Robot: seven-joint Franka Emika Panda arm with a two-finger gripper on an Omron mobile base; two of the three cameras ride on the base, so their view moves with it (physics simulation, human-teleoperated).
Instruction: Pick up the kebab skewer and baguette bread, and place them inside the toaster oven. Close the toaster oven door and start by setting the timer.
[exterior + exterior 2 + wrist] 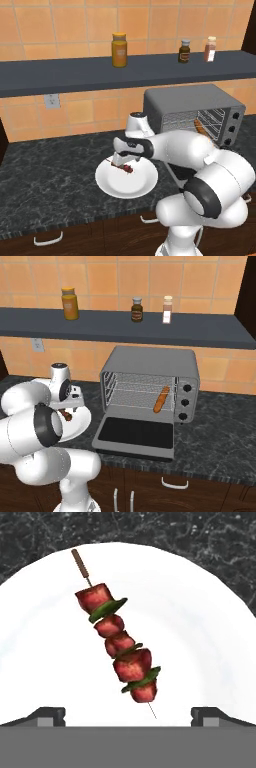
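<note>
Hovering over the round white plate [210,627] with the dark two-finger gripper [128,714] spread wide, nothing held. Directly ahead between the tips: the thin kebab skewer of red-brown meat chunks [120,647], long axis slanting slightly off, toward the far-left. Looks ripe for a straight descent.

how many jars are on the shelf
3, all on the shelf above the counter: a large orange jar at the left, a small dark jar further right, and a pinkish cream-topped jar beside it. None looks hidden.
</note>
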